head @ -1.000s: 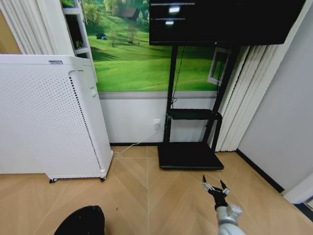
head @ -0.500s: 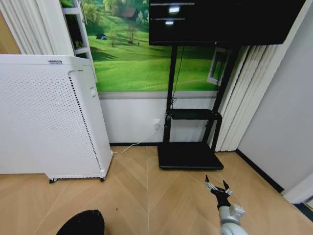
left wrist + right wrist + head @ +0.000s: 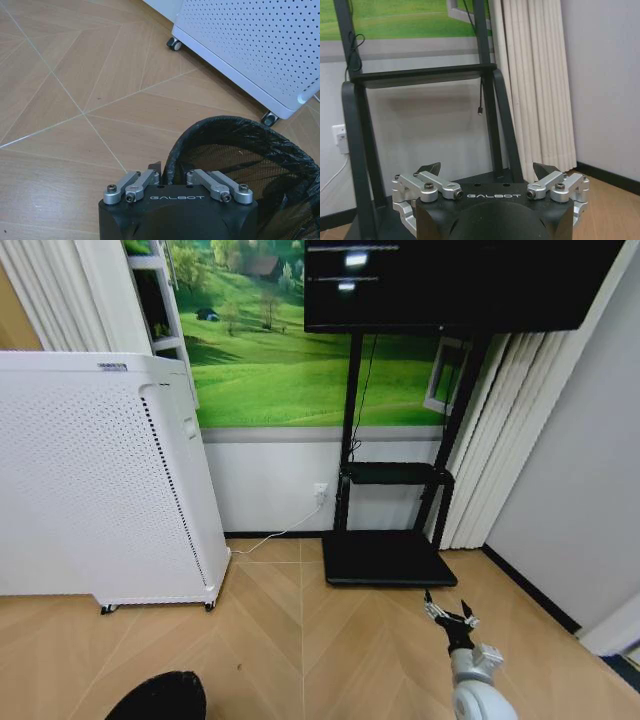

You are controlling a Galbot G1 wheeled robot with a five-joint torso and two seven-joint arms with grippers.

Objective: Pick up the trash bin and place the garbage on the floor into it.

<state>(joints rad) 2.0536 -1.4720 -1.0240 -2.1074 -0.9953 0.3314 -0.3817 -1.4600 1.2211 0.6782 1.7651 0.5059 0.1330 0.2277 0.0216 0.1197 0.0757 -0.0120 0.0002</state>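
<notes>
The trash bin point(image 3: 158, 695) is seen at seven o'clock in the head view, above the wooden floor point(image 3: 300, 640). In the left wrist view its rim point(image 3: 220, 125) is being released by the left gripper point(image 3: 172, 172), jaws opening. A slip is judged possible, since the thin lined rim is no longer held firmly. The right gripper point(image 3: 450, 615), at five o'clock, is held spread wide and empty before the black stand point(image 3: 420, 75). The white appliance point(image 3: 100, 480) is seen in part from the head, only its castered corner point(image 3: 250, 50) from the wrist.

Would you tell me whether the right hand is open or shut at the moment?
Open. In the right wrist view the right hand has its fingertips spread wide apart with nothing between them, facing the black TV stand.
</notes>
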